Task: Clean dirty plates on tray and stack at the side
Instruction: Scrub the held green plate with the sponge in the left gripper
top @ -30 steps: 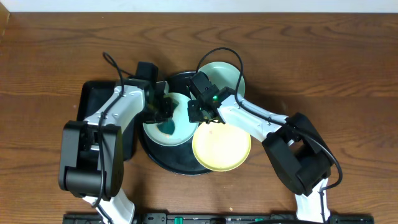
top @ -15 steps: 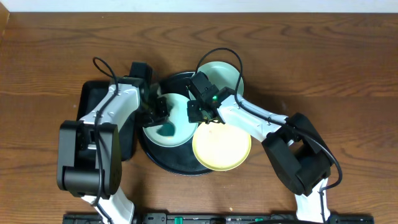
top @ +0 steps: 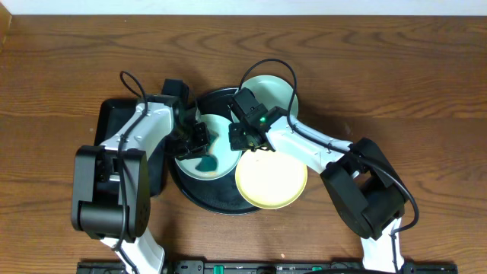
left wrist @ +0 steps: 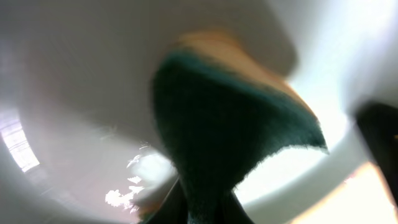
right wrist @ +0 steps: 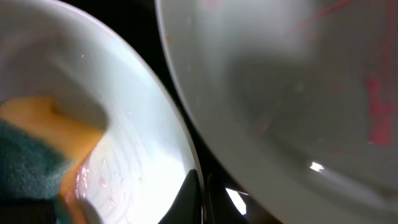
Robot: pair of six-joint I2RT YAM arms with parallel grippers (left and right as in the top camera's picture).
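Overhead
Tray [top: 199, 196]: round, black, on the table [top: 396, 68].
Near mint plate [top: 217, 164]: on the tray's left half.
Far mint plate [top: 278, 93]: over the tray's upper-right rim.
Yellow plate [top: 271, 181]: over the tray's lower-right rim.
Left gripper [top: 198, 143]: clamped on a teal sponge [top: 205, 160], pressed onto the near mint plate.
Right gripper [top: 242, 138]: above the tray's middle, pinched tight on the near mint plate's right rim.
Rectangular tray [top: 114, 120]: just left of the tray.

Left wrist
Sponge: teal face, yellow backing, flat against the pale plate; jaws themselves barely seen.

Right wrist
Fingertips: nearly together at the near plate's rim.
Far mint plate: red smears, black strip of tray between the two plates.
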